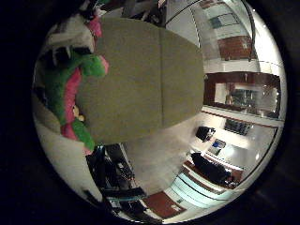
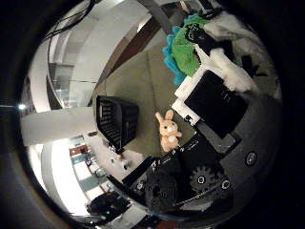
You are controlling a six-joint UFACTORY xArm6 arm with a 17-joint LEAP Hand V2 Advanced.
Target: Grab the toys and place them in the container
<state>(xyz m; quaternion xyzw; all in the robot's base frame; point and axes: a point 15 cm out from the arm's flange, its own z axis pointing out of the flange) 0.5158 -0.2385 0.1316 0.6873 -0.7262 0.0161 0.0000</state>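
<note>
A green and pink plush toy (image 1: 71, 94) hangs close to my palm in the little finger side view, large against the olive table (image 1: 150, 75) far below. White fingers (image 1: 67, 39) curl over its top. In the thumb side view my hand (image 2: 217, 95) reaches over teal-green plush (image 2: 179, 50), with fingers wrapped on it. A small beige bunny toy (image 2: 169, 129) lies on the table beside a black slatted container (image 2: 114, 121). The container's inside is hidden.
The olive table's edge (image 2: 133, 157) runs just past the bunny and the container. Beyond it are floor, desks and chairs (image 1: 211, 164) of the room. Black geared parts of the hand (image 2: 195, 176) fill one side of the thumb side view.
</note>
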